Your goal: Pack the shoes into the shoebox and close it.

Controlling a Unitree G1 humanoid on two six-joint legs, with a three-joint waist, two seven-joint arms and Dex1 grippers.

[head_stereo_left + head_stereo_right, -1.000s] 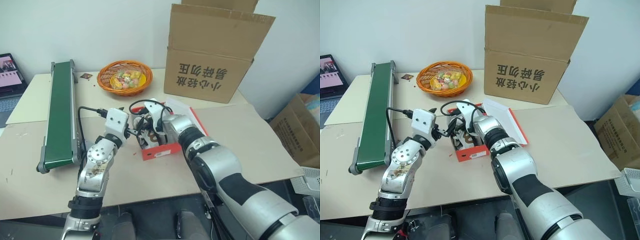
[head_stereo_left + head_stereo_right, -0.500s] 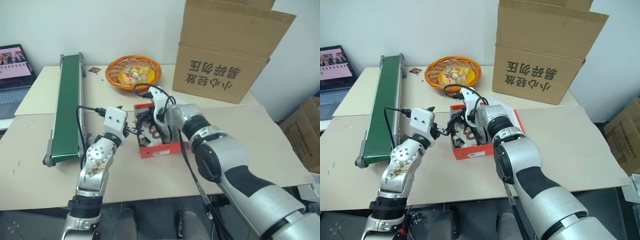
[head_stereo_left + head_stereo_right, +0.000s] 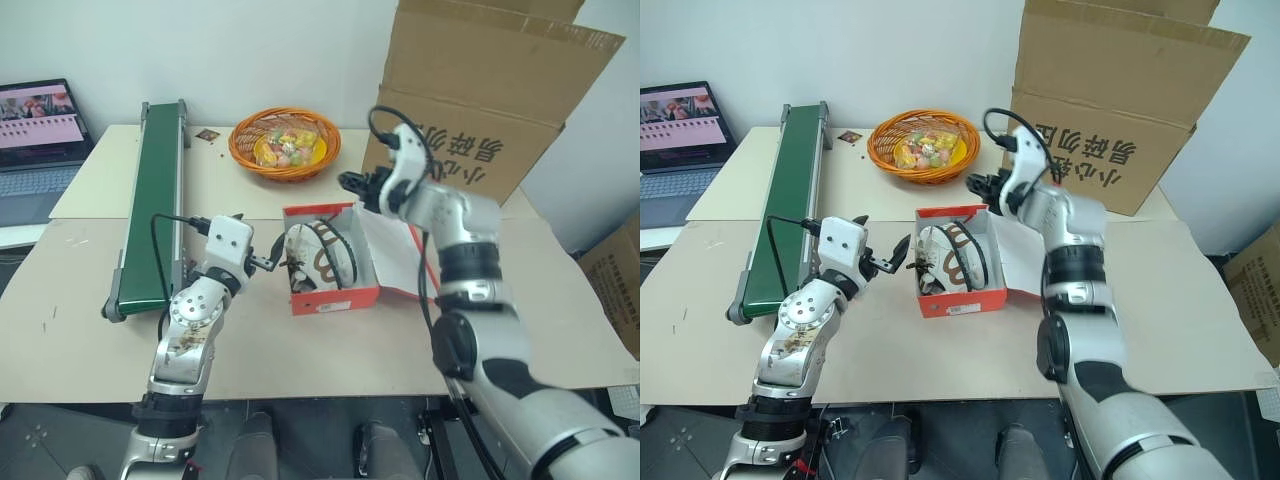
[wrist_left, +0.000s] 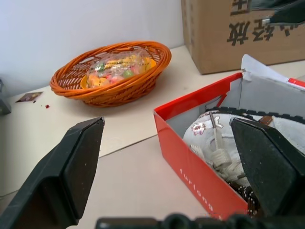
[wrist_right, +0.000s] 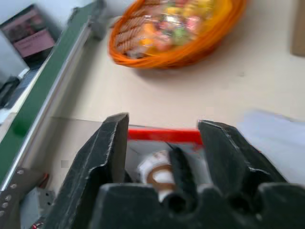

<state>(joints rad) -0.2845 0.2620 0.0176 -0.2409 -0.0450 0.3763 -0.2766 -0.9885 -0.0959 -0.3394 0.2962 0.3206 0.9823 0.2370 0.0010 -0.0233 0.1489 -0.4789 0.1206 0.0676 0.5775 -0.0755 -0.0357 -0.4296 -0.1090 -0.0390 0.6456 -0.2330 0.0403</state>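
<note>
**Shoes in open shoebox, both sets of fingers empty**

Left gripper [image 3: 272, 262] level above worktop [image 3: 90, 320], fingers [image 4: 78, 162] spread wide, gripping nothing. Shoebox [image 3: 335, 298] just beyond the fingertips, its near red wall straight ahead of them; not touching. Lid [image 3: 400, 255] hinged back on the side away from the left fingers. Shoes [image 3: 318, 262] inside shoebox: white with dark laces and trim, packed close together, lying within the white interior. In left wrist view, laces and toe of one shoe seen over the red wall, between the two fingertips.

Right gripper [image 3: 358, 184] raised above the far edge of shoebox, pointing toward the robot's left. Fingers [image 5: 107, 148] parted, nothing between them; in right wrist view the far red rim and a shoe sit below the gap.

Orange basket [image 3: 285, 143] of wrapped sweets beyond both sets of fingers. Green conveyor [image 3: 155, 190] off to the outer side of left fingers. Brown carton [image 3: 490, 90] behind right gripper. Laptop [image 3: 35, 140] at far left.
</note>
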